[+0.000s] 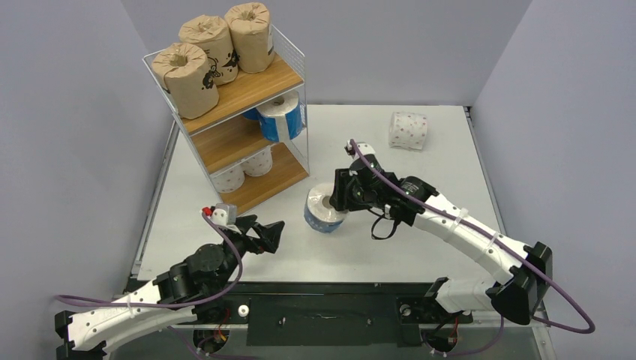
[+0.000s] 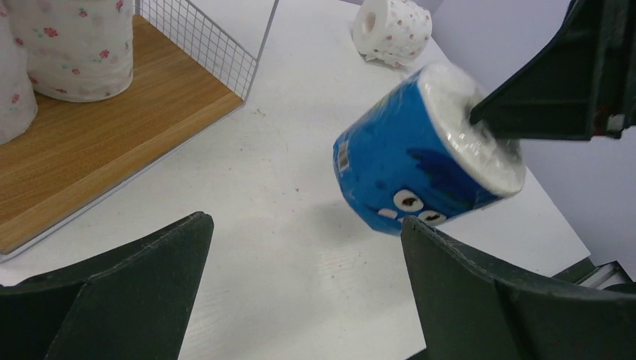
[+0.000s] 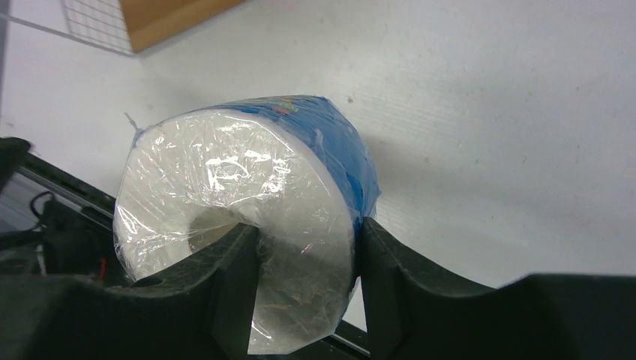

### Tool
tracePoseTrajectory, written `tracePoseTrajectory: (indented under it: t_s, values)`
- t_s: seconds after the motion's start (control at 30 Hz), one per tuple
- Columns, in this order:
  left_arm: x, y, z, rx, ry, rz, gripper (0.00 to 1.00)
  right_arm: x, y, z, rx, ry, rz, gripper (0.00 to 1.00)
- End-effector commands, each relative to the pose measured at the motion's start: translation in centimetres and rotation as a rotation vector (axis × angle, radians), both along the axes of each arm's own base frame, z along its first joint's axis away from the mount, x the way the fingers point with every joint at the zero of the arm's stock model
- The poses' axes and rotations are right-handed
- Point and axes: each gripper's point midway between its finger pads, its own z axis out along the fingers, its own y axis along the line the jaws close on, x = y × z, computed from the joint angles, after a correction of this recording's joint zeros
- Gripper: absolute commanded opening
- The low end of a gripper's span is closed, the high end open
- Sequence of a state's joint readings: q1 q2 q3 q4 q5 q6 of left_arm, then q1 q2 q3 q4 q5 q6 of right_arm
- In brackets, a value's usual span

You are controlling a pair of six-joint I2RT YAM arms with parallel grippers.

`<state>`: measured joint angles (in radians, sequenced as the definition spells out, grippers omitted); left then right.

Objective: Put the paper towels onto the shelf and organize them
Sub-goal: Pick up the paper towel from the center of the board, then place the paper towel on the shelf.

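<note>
I am pinching a blue-wrapped roll (image 3: pixel 225 180) with my right claw (image 3: pixel 307 262). 1 finger is poking into the hole in the middle of the roll, and the other finger is pressing on the blue side. So this claw is about half closed, squeezing the roll's thick wall. The roll is tilting and is held well above the white table (image 1: pixel 337 255), near the front of the shelf (image 1: pixel 247 88).

My left claw (image 2: pixel 304 225) is hanging above the table with its fingers spread wide, and it is holding nothing.

On the shelf, 3 brown rolls (image 1: pixel 211 46) are standing on the top board. 2 more blue rolls are standing on the middle board. 2 white flowery rolls (image 1: pixel 257 161) are sitting on the bottom board. 1 more flowery roll (image 1: pixel 409 130) is lying on the table, well apart from the shelf.
</note>
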<state>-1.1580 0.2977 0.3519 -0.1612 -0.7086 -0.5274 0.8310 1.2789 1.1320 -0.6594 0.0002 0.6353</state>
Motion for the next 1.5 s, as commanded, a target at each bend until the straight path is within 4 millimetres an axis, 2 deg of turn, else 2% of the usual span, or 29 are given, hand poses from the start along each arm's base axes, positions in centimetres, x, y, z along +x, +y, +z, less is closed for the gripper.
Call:
tracePoseTrajectory:
  t_s: [0.0,0.17,0.2,0.23,0.27,0.3,0.33,0.43,0.47,0.5,0.53,0.6,0.87,0.9,0.93,0.97,1.07,1.23,1.47]
  values:
    - [0.0,-0.1,4.5,-0.080,-0.090,-0.013,0.96,1.9,0.9,8.4,0.117,-0.178,-0.009,0.38]
    - [0.1,0.6,6.1,-0.068,-0.120,0.004,0.96,3.0,2.8,12.7,0.179,-0.228,0.020,0.37]
    - [0.1,0.8,6.5,-0.067,-0.127,0.008,0.96,3.1,3.2,12.5,0.174,-0.222,0.026,0.37]
    - [0.1,1.0,6.6,-0.065,-0.129,0.010,0.96,3.3,3.5,13.5,0.191,-0.235,0.028,0.37]
    - [0.0,1.2,6.7,-0.059,-0.137,0.011,0.96,3.5,4.0,13.4,0.189,-0.230,0.032,0.37]
    - [0.0,1.4,6.9,-0.065,-0.145,0.011,0.96,3.7,4.3,14.4,0.206,-0.243,0.033,0.37]
    - [-0.1,1.7,7.1,-0.064,-0.160,0.011,0.96,3.9,4.7,14.3,0.205,-0.239,0.035,0.37]
    - [-0.3,2.3,7.8,-0.071,-0.207,0.009,0.96,4.3,6.0,15.9,0.243,-0.251,0.034,0.37]
    - [-0.4,2.6,8.0,-0.062,-0.225,0.011,0.96,4.5,6.4,15.8,0.244,-0.243,0.032,0.37]
    - [-0.4,2.7,8.3,-0.063,-0.237,0.013,0.96,4.5,6.8,16.6,0.262,-0.253,0.034,0.37]
    - [-0.4,3.0,8.6,-0.046,-0.253,0.017,0.96,4.8,7.2,16.5,0.263,-0.245,0.031,0.37]
    - [-0.3,3.3,9.2,-0.017,-0.278,0.027,0.96,5.1,7.9,17.7,0.290,-0.256,0.028,0.37]
    - [0.2,4.5,11.5,0.154,-0.420,0.060,0.96,6.5,11.3,19.6,0.365,-0.245,0.010,0.37]
    - [0.3,4.8,11.5,0.188,-0.438,0.070,0.96,6.6,12.0,19.1,0.361,-0.235,0.014,0.36]
    - [0.2,5.1,12.0,0.180,-0.455,0.081,0.96,6.7,12.4,19.9,0.380,-0.240,0.010,0.36]
    - [0.3,5.2,11.9,0.198,-0.469,0.088,0.96,7.0,12.9,19.4,0.376,-0.231,0.010,0.36]
    - [0.2,5.8,12.7,0.183,-0.504,0.105,0.96,7.3,13.9,19.9,0.400,-0.227,0.003,0.36]
    - [0.4,5.3,12.7,0.214,-0.507,0.102,0.96,7.7,15.7,19.9,0.422,-0.217,0.006,0.35]
    - [1.1,4.5,12.5,0.225,-0.497,0.121,0.96,8.2,16.8,20.4,0.453,-0.226,-0.008,0.35]
